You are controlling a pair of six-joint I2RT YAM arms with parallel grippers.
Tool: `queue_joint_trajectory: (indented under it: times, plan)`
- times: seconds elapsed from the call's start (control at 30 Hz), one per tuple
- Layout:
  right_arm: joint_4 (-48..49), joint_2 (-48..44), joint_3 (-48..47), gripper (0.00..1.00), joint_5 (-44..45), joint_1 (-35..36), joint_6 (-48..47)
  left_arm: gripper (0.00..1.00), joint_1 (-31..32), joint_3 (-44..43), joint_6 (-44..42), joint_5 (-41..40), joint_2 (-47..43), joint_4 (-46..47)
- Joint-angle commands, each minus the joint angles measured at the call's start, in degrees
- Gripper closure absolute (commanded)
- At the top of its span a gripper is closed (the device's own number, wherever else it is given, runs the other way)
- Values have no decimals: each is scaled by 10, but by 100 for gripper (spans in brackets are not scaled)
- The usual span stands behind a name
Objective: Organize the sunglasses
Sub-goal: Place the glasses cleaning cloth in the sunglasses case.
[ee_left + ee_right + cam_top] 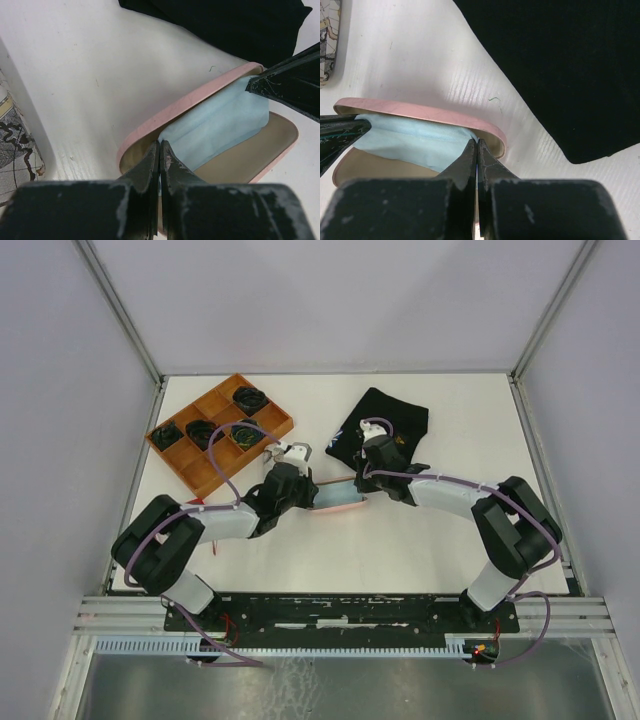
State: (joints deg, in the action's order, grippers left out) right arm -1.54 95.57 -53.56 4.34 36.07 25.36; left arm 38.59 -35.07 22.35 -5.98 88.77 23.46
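Left gripper (159, 150) and right gripper (476, 147), fingers pressed together, each pinch an opposite end of the blue cloth (220, 125) inside the open pink case (175, 107), apparently to spread it flat as lining. Sunglasses: none visible in or beside the case.

No legible text, label, brand, number or sign in any view: only dark squiggly lines on the grey patterned case (12, 142) (a drawn pattern, not letters so far as can be told) and pale marks on the black cloth (392, 416), too small to read.
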Motion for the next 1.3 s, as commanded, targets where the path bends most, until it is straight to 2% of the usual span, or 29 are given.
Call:
queue_joint_trajectory:
  times: [0.0,1.0,1.27]
  plan:
    - [34,3,-20,100,4,-7,-4,97,-3,-21,-38,-19,8,40]
    - [42,22,-33,100,-7,-17,5,97,-9,-29,-49,-42,21,36]
    - [44,26,-35,97,-11,-18,8,92,-9,-33,-46,-42,20,26]
